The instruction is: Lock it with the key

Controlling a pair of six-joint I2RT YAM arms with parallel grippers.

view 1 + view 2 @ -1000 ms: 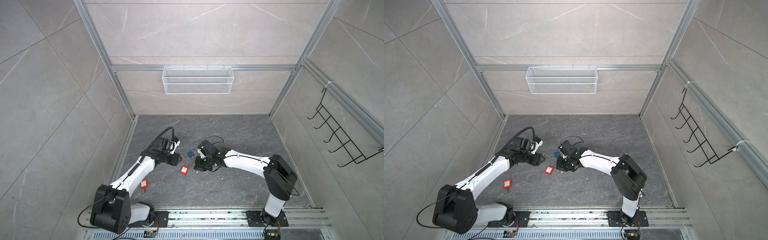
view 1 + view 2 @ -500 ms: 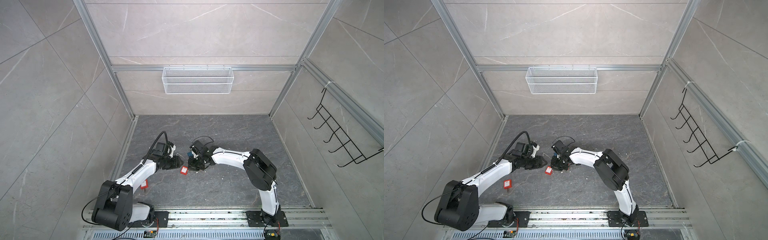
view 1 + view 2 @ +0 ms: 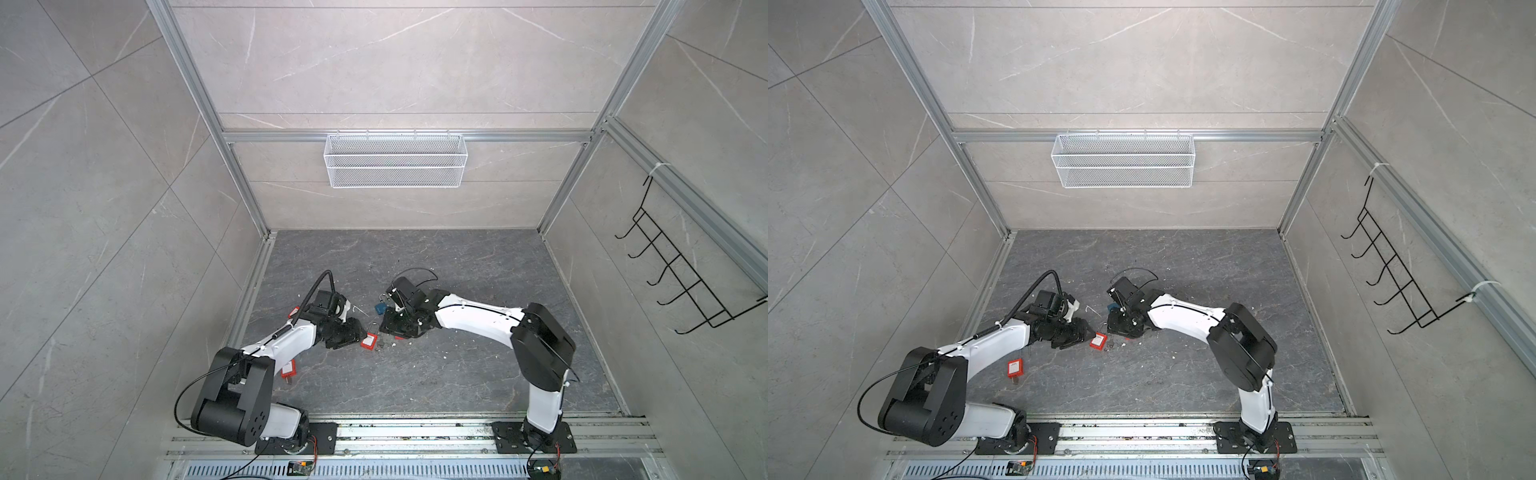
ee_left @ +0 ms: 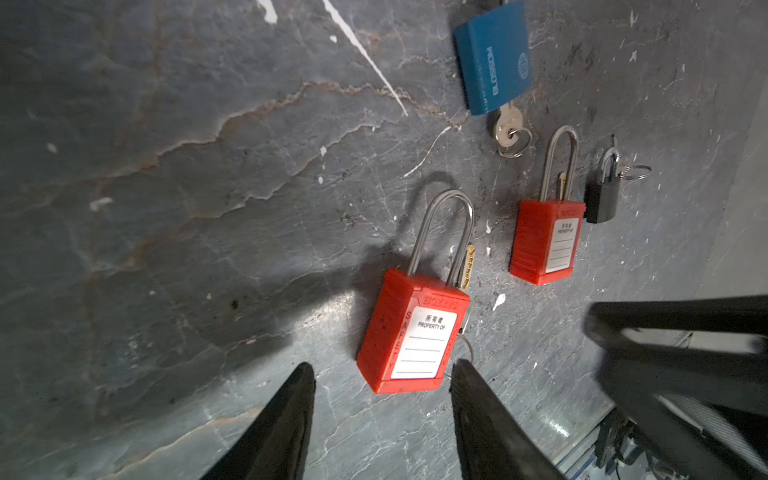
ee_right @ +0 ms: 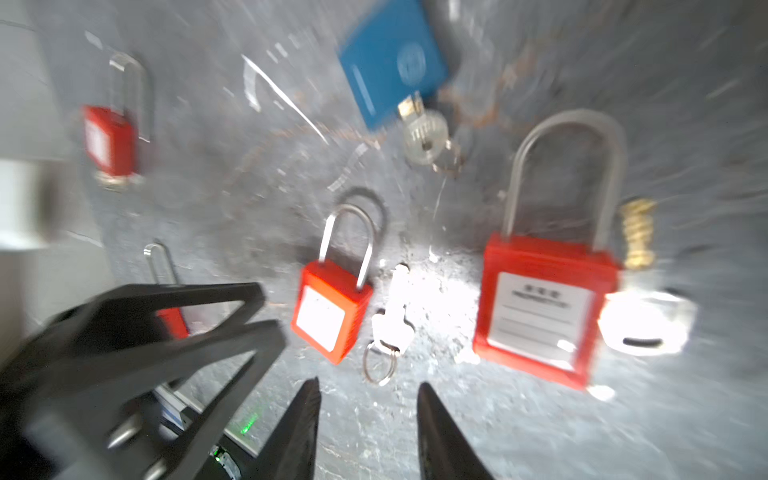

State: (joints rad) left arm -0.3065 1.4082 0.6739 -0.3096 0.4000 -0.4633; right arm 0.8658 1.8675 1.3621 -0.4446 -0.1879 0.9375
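A red padlock (image 4: 415,332) with a steel shackle lies flat on the dark stone floor, and a key on a ring (image 5: 390,324) rests against its side. My left gripper (image 4: 382,365) is open, with its fingertips either side of the padlock's base and not touching it. My right gripper (image 5: 368,382) is open and empty just short of the key's ring. In both top views the two grippers (image 3: 353,330) (image 3: 388,330) face each other across this padlock (image 3: 370,338). A second red padlock (image 5: 544,307) lies close by, a brass key (image 5: 638,232) beside its shackle.
A blue padlock (image 4: 492,58) with a silver key (image 4: 509,129) in it lies further back. A small black padlock (image 4: 602,195) sits beside the second red one. Another red padlock (image 3: 288,369) lies by the left arm. A wire basket (image 3: 395,166) hangs on the back wall and hooks (image 3: 681,282) on the right wall.
The right arm's elbow swung left and partly back while its gripper stayed by the padlocks, and its jaws have come apart. The left gripper edged closer to the red padlock.
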